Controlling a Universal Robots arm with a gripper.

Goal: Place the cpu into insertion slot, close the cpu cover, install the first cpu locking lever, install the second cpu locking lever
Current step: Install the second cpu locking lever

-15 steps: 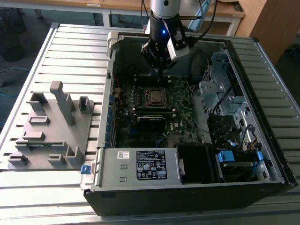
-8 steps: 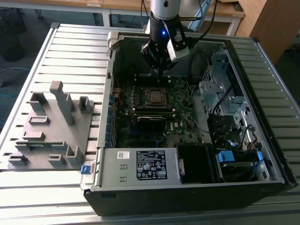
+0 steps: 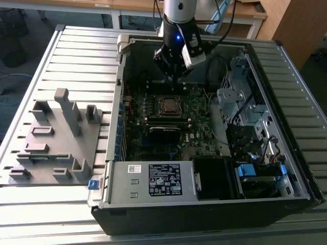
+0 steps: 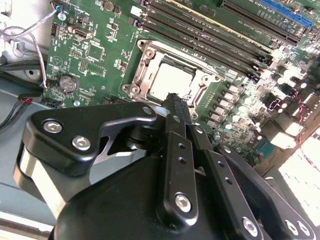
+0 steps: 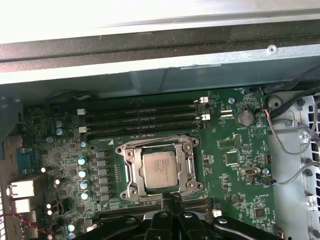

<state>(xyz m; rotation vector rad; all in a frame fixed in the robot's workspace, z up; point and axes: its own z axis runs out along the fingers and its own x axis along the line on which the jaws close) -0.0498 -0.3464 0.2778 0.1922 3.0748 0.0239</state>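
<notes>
The cpu [image 5: 159,170] lies flat in the insertion slot on the green motherboard [image 5: 235,145], its silver-grey top showing. The silvery cpu cover [image 5: 130,169] lies down around it as a frame and hides the slot's pin face. A thin wire lever [image 5: 150,142] runs along one edge of the socket. In the exterior view my gripper [image 3: 173,80] hangs just above the socket's far edge, over the cpu [image 3: 168,105]. Both wrist views show the black fingertips pressed together with nothing between them, the gripper [image 4: 173,99] close beside the cpu [image 4: 172,80] and the gripper [image 5: 172,196] at the cover's edge.
The motherboard sits inside an open computer case [image 3: 286,153] on a slatted metal table [image 3: 82,56]. Long memory slots [image 5: 142,117] run beside the socket. A power supply [image 3: 153,179], a drive cage [image 3: 240,102] and loose cables [image 5: 292,145] crowd the case. A grey fixture block [image 3: 56,138] lies at the exterior view's left.
</notes>
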